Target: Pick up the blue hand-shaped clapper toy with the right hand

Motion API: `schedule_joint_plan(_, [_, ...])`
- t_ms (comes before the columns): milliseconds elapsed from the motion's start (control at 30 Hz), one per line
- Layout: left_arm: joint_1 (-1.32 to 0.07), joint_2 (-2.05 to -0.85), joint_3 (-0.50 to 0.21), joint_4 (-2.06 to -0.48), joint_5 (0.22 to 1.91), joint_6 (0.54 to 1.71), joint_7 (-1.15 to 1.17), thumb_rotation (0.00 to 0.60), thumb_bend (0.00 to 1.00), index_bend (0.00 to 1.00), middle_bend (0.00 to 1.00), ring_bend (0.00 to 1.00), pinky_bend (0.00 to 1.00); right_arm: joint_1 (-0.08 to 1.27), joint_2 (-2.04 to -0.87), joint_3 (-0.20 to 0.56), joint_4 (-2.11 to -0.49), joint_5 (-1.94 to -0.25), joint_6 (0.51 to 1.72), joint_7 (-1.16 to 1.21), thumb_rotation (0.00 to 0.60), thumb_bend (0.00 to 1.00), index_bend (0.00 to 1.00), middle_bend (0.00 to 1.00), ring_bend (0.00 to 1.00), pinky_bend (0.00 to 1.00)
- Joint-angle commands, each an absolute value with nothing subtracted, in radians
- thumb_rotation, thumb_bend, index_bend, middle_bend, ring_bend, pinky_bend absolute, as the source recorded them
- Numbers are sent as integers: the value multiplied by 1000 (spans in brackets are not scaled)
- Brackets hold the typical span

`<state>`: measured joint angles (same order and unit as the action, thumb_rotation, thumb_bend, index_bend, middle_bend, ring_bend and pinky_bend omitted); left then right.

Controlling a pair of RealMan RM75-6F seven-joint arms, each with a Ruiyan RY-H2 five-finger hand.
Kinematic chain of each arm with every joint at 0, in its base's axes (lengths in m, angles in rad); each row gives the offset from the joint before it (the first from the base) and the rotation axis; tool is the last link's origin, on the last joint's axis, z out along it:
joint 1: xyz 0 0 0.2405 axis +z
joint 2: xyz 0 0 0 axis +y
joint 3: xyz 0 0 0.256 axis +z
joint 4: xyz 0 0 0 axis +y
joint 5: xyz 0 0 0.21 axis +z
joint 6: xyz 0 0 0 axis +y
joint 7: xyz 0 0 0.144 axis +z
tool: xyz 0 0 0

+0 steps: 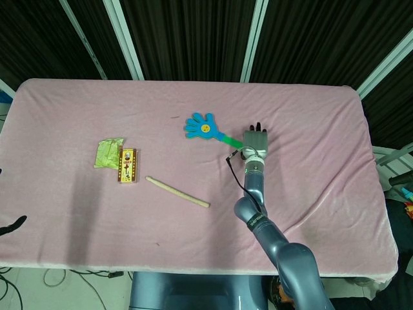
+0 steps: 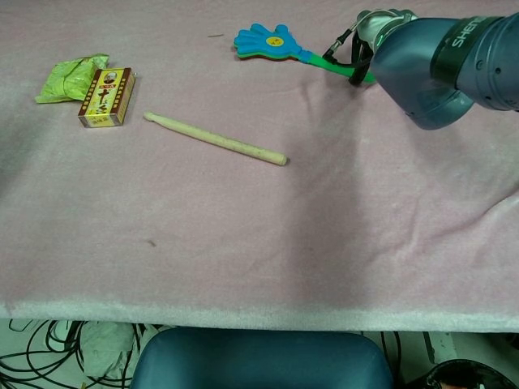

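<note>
Item one, your target: blue hand-shaped clapper toy (image 1: pixel 201 125), flat glossy plastic with a yellow disc on the palm and a green handle, lying on the pink napped cloth (image 1: pixel 322 129). Your right hand (image 1: pixel 255 139), grey metal, sits over the handle's end; whether it grips cannot be told. Your left hand (image 1: pixel 13 225) shows only dark fingertips. Also listed: tapered wooden stick (image 1: pixel 177 192), printed yellow carton (image 1: pixel 128 166), crumpled green wrapper (image 1: pixel 108 152).
</note>
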<state>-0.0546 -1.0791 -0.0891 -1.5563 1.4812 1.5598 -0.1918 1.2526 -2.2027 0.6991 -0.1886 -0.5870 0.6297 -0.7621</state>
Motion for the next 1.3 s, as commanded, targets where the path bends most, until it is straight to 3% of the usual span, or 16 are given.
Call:
schedule_joint_plan(33, [-55, -1079, -89, -1556, 1481, 1560, -192, 600, 0, 0, 0, 0, 0, 1249, -2203, 700, -190, -592, 628, -757, 600, 433, 540, 228, 36, 206])
schedule_joint_plan(433, [-54, -1078, -89, -1558, 1486, 1563, -196, 600, 0, 0, 0, 0, 0, 1238, -2182, 669, -235, -677, 664, -615, 600, 508, 730, 344, 107, 205])
schedule_joint_plan(867, [-52, -1080, -87, -1555, 1499, 1575, -195, 600, 0, 0, 0, 0, 0, 1188, -2107, 628, -396, -775, 784, -466, 600, 542, 791, 395, 167, 208])
schedule_joint_plan(1100, [-50, -1084, -84, -1553, 1510, 1585, -192, 600, 0, 0, 0, 0, 0, 1093, -2010, 601, -630, -835, 915, -402, 600, 593, 824, 445, 238, 261])
schedule_joint_plan(1300, [-48, -1088, -82, -1552, 1520, 1594, -190, 600, 0, 0, 0, 0, 0, 954, -1862, 571, -961, -879, 1045, -389, 600, 621, 845, 462, 263, 288])
